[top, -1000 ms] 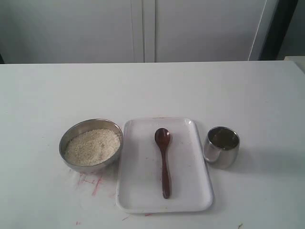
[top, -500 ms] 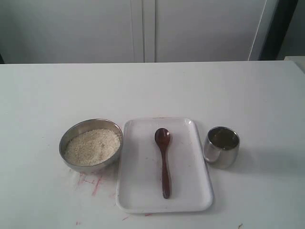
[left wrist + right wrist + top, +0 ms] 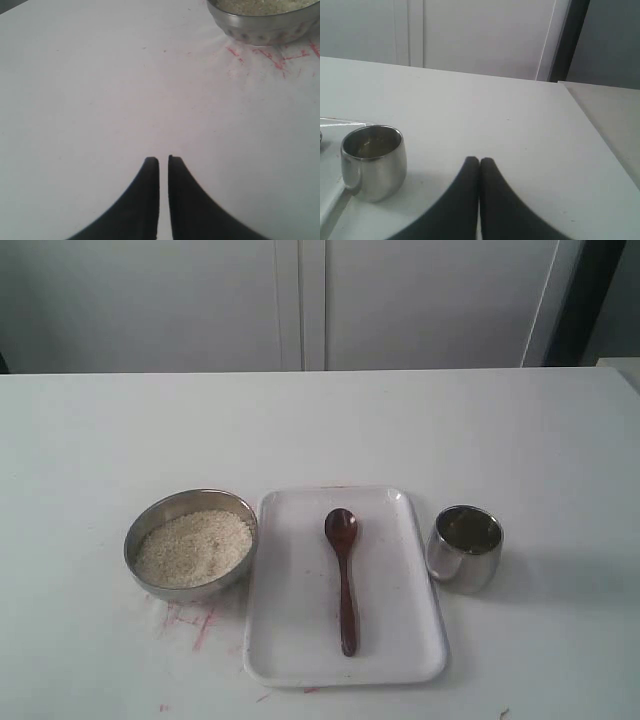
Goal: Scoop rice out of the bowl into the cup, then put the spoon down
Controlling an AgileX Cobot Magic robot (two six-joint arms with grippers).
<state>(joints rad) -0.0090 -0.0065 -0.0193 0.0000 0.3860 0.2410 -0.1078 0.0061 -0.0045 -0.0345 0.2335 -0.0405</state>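
Note:
The steel bowl [image 3: 137,540] of pale rice [image 3: 193,547] stands left of a white tray [image 3: 290,640]. On that tray lies the reddish-brown spoon [image 3: 345,580], scoop pointing away and handle toward the front edge. The steel cup [image 3: 465,548] stands right of the tray. Neither arm shows in the exterior view. My left gripper [image 3: 163,159] hovers over bare table, its jaws nearly together with nothing between them, and the bowl [image 3: 260,30] is well ahead of it. My right gripper [image 3: 480,160] is shut and empty, and the cup [image 3: 372,162] stands apart to one side of it.
Red marks [image 3: 195,625] stain the white table [image 3: 320,430] in front of the bowl. A pale wall or cabinet [image 3: 300,300] rises behind the table's far edge. The table's right edge [image 3: 592,125] shows in the right wrist view.

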